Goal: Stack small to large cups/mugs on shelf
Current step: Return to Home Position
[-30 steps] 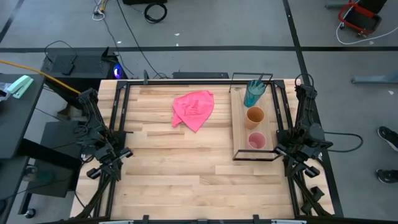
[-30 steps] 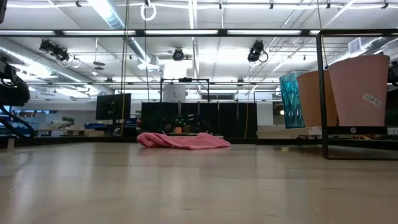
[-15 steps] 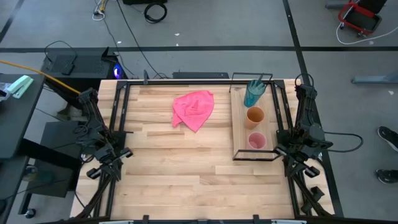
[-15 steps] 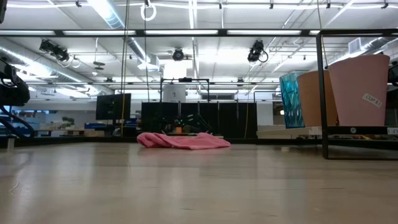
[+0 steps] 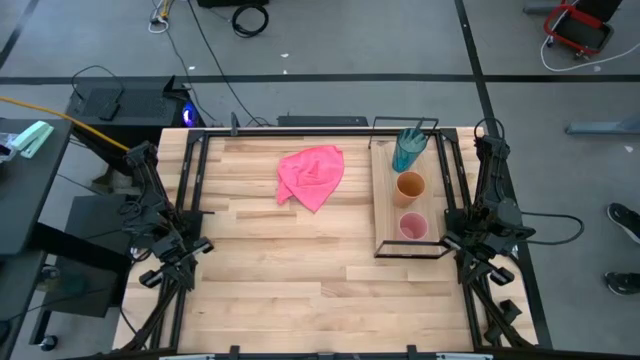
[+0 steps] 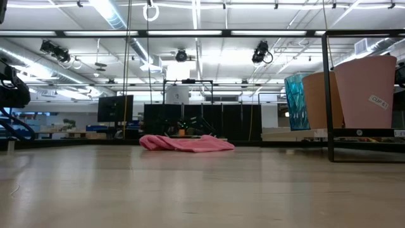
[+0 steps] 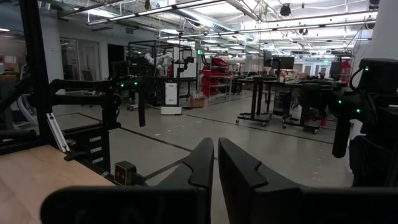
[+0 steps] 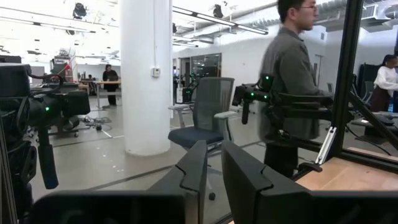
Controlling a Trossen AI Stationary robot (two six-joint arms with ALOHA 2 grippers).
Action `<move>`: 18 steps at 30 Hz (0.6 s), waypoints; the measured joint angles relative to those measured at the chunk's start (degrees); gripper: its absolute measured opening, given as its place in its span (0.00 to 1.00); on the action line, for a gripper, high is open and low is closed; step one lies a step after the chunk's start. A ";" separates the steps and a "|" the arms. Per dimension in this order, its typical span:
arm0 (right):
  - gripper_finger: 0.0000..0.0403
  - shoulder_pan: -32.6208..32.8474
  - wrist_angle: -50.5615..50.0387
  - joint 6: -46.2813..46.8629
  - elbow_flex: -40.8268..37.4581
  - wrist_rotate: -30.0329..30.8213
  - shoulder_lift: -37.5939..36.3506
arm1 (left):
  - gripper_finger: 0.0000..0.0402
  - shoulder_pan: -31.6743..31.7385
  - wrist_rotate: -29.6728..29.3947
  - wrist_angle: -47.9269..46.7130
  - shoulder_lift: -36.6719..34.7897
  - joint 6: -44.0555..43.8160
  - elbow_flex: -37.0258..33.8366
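Three cups stand upright in a row, each on its base, on the light-wood shelf board (image 5: 385,205) at the table's right. The teal one (image 5: 407,150) is farthest, the orange one (image 5: 409,187) in the middle, the pink one (image 5: 413,227) nearest. The low view shows the teal (image 6: 295,101), orange (image 6: 321,101) and pink (image 6: 367,92) cups on the shelf (image 6: 361,133). My left gripper (image 5: 190,247) rests shut and empty at the table's left edge. My right gripper (image 5: 452,243) rests slightly open and empty at the right edge, beside the shelf's near end.
A crumpled pink cloth (image 5: 312,175) lies on the tabletop at the far middle, left of the shelf; it also shows in the low view (image 6: 186,144). The shelf's black wire frame (image 5: 412,252) stands at its ends. A person (image 8: 289,81) stands beyond the table.
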 joint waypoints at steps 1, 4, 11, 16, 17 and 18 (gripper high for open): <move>0.14 0.00 0.00 0.00 0.00 0.00 0.00 | 0.08 -0.01 0.00 0.00 0.00 0.01 0.00; 0.14 0.00 0.02 0.00 0.00 0.00 0.00 | 0.09 -0.01 0.00 -0.02 0.00 0.00 0.00; 0.14 0.00 0.00 0.00 0.00 0.01 0.01 | 0.09 -0.01 0.00 0.00 0.00 0.00 0.00; 0.14 0.00 0.00 0.00 0.00 0.01 0.01 | 0.08 -0.01 0.00 -0.01 0.00 -0.02 0.00; 0.14 0.00 0.00 0.00 0.00 0.00 0.02 | 0.07 -0.01 0.00 0.00 0.00 -0.02 0.00; 0.14 0.00 0.01 0.00 0.00 0.00 0.02 | 0.07 -0.01 0.00 -0.02 0.00 -0.02 0.00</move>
